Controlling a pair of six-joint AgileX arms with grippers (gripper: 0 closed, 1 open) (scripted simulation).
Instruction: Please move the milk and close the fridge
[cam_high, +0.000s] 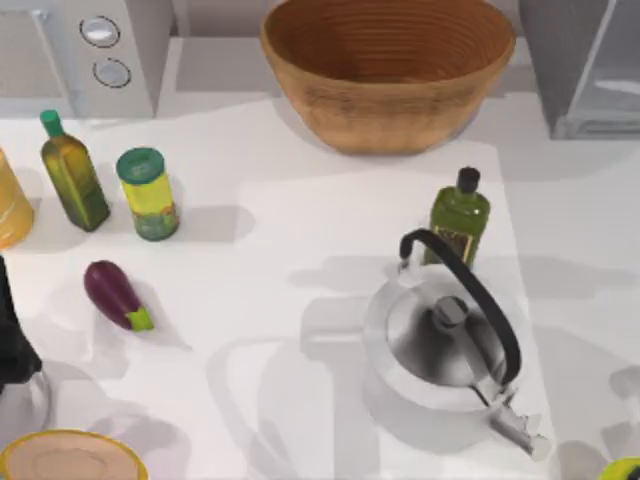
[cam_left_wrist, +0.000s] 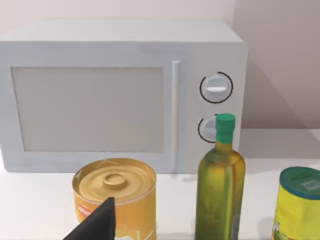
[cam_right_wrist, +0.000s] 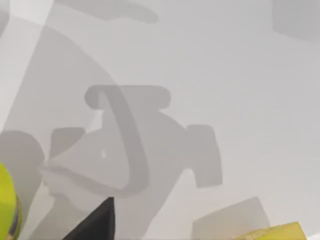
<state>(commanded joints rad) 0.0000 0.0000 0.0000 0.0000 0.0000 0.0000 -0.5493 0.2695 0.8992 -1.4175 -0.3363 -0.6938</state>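
Note:
The fridge (cam_high: 585, 70) stands at the table's back right corner, a dark grey box with a pale panel (cam_high: 615, 75) on its side. The milk is out of view. My left arm (cam_high: 12, 340) is a dark shape at the table's left edge; one dark finger (cam_left_wrist: 97, 225) of its gripper points toward a yellow can (cam_left_wrist: 116, 195) in front of the microwave (cam_left_wrist: 120, 95). In the right wrist view a single dark finger (cam_right_wrist: 97, 222) of my right gripper hangs over bare white table crossed by shadows.
A wicker basket (cam_high: 388, 70) sits at the back centre. A steel kettle (cam_high: 445, 340) and a green bottle (cam_high: 458, 218) occupy the right half. An olive-oil bottle (cam_high: 72, 175), a green-lidded yellow jar (cam_high: 148, 195) and an eggplant (cam_high: 115, 295) stand at the left.

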